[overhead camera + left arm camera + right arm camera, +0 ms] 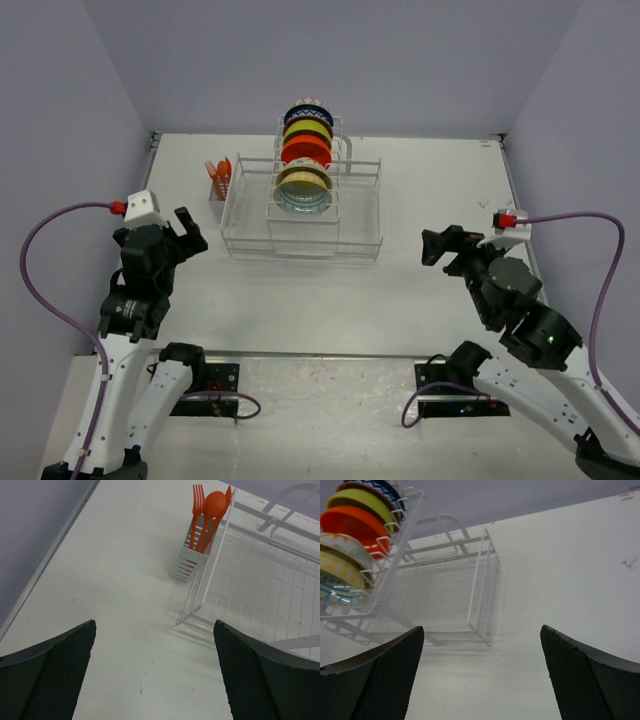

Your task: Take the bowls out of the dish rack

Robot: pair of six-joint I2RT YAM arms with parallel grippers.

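Note:
The white wire dish rack (352, 228) stands at mid-table. Several bowls stand on edge in its slotted upright section: the light-blue patterned bowl nearest, then the yellow dotted bowl, the cream floral bowl (303, 184), the orange-red bowl (306, 150), the yellow-green bowl (307, 129) and the dark blue patterned bowl (308, 113) at the back. In the right wrist view they show at upper left: light blue, yellow, cream (337, 570), orange-red (351, 525), yellow-green (357, 501), dark blue (380, 485). My left gripper (187, 235) is open and empty, left of the rack. My right gripper (436, 247) is open and empty, right of it.
A small white utensil cup (218, 186) with orange utensils (210, 507) hangs at the rack's left end. The rack's low basket corner (192, 620) lies just ahead of my left gripper (155, 670). Lilac walls close in the table on three sides.

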